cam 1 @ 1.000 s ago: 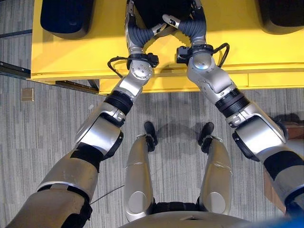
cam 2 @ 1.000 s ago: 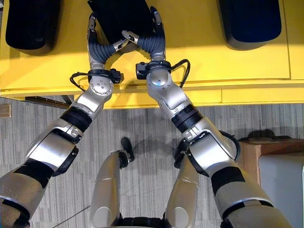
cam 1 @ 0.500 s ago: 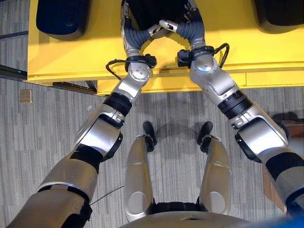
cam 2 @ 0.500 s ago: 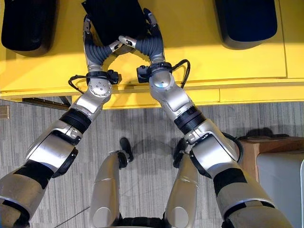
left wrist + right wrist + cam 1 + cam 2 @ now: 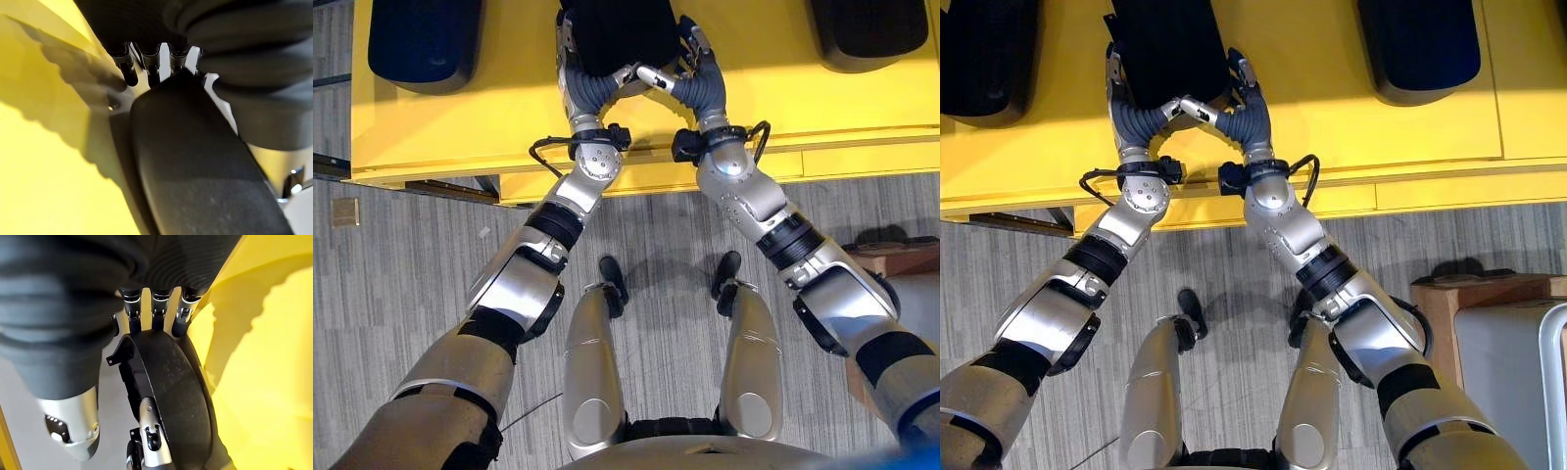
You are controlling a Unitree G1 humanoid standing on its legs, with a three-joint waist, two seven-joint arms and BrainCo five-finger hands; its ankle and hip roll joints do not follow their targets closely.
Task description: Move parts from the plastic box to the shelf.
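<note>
Grey ribbed floor nearest me, hard and striped. Beyond it, the yellow shelf: flat, smooth, glossy, with a lower front lip.

Item, centre of shelf: one black part, a broad curved shell with rounded edges, matt and finely grained in my wrist views. It is held between both my hands, touching the yellow surface or just above it; I cannot tell which.

Item: my left hand, fingers straight along the part's left side, thumb reaching across its near edge. Hand open against the part.

Item: my right hand, fingers along the opposite side, thumb laid along the near edge. Also open against the part. The two thumbs almost meet in the middle.

Items, to either side: two more black parts, one at far left, one at far right, same rounded shell form, both well apart from mine.

Item, lower right: a wooden crate with a pale bin in it.

Risks, as I judge them: the smooth shell gives my fingertips little purchase, so uneven release could let one end drop or skid across the glossy yellow. Setting it too near the front lip could tip it off.
</note>
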